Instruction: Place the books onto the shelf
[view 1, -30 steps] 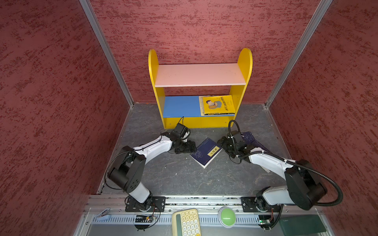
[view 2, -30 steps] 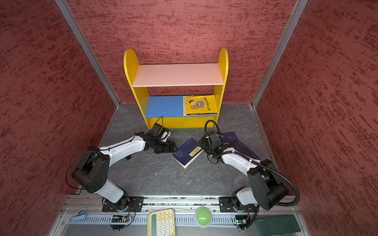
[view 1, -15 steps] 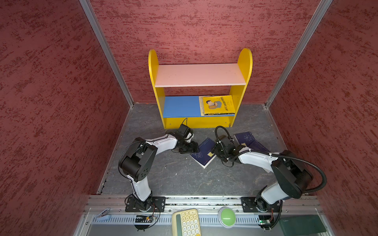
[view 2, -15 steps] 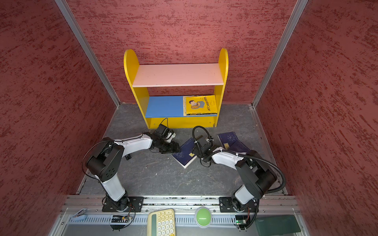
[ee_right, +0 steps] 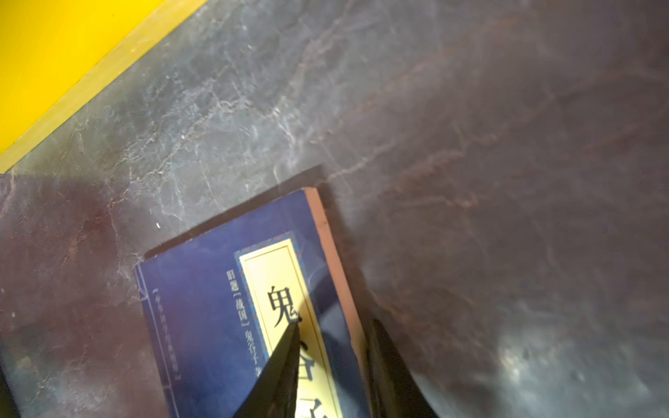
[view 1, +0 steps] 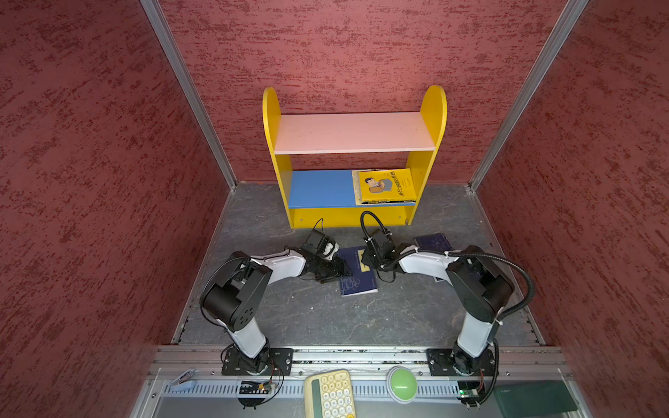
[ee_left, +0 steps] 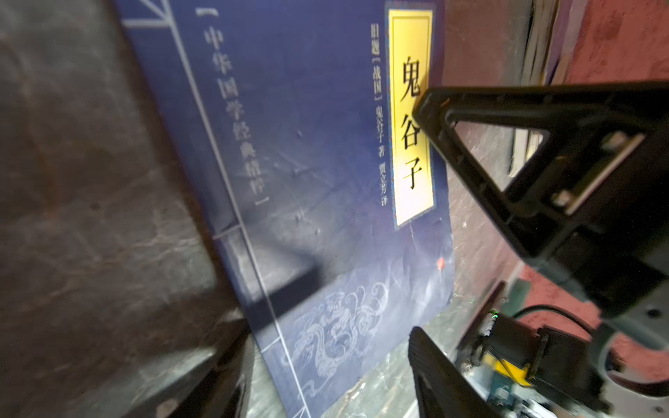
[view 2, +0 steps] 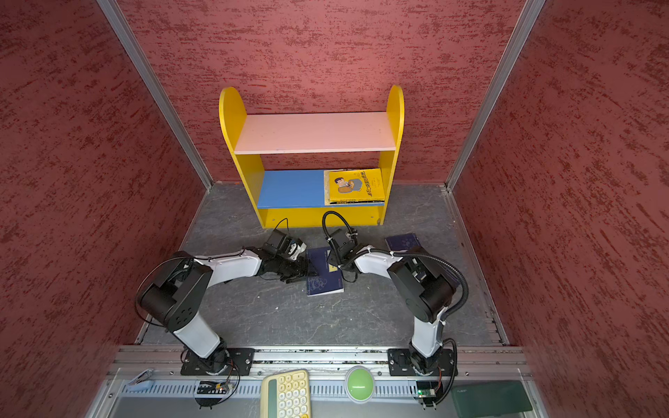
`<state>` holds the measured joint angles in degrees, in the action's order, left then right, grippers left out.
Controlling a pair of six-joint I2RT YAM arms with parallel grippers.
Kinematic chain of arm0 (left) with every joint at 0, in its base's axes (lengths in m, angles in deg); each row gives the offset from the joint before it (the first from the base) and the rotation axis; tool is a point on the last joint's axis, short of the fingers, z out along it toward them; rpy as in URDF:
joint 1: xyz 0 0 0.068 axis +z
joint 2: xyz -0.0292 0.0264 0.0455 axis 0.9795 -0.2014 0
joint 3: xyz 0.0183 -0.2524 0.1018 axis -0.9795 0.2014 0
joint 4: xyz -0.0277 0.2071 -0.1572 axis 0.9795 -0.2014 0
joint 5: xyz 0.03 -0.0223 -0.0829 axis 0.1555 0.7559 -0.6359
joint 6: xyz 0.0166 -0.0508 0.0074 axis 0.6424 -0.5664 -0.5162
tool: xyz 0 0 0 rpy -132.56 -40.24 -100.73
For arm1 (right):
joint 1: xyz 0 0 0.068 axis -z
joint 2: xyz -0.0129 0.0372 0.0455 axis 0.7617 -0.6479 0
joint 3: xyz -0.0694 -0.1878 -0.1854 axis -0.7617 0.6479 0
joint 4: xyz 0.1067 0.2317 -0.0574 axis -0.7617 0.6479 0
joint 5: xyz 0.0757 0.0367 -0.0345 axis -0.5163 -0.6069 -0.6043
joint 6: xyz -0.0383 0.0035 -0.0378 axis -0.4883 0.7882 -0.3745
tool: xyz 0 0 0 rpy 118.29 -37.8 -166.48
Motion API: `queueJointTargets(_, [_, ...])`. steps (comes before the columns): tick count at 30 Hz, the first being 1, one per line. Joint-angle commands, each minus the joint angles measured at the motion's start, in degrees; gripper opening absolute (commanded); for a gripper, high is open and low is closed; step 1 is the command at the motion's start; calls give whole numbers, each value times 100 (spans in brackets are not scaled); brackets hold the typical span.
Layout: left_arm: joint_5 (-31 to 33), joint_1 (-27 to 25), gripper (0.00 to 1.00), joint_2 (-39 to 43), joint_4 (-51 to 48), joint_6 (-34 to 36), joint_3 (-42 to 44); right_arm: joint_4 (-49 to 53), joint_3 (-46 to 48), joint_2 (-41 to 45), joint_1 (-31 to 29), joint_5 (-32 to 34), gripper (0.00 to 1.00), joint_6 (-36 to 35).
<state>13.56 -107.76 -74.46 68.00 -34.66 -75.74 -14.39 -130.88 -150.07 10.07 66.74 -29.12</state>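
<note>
In both top views you are looking steeply down on everything; both wrist cameras are closely facing one navy book [ee_left: 307, 152].

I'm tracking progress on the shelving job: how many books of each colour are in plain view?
Navy paperbacks, on the grey floor: 2
Yellow cartoon-cover paperback, on the yellow wooden shelf: 1
Total: 3; others may be hidden.
</note>
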Motion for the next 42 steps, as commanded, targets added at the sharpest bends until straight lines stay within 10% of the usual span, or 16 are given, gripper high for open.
queueJointTargets(1, [-278, -41, 62, -449, 903, -859, 330, -31, 1, -123, -158, -482, 31, -208])
queueJointTargets(12, [-559, 132, 58, -279, 3542, -2746, 897, -640, 434, -462, -322, -1005, 26, -245])
queueJointTargets(32, [711, -115, 18, 1040, 1331, -2092, 752, -927, 666, 218, -292, -850, 37, -132])
queueJointTargets(42, [1153, -152, 8, 1917, 216, -1633, 404, -823, 1073, 1529, 48, -368, 80, 400])
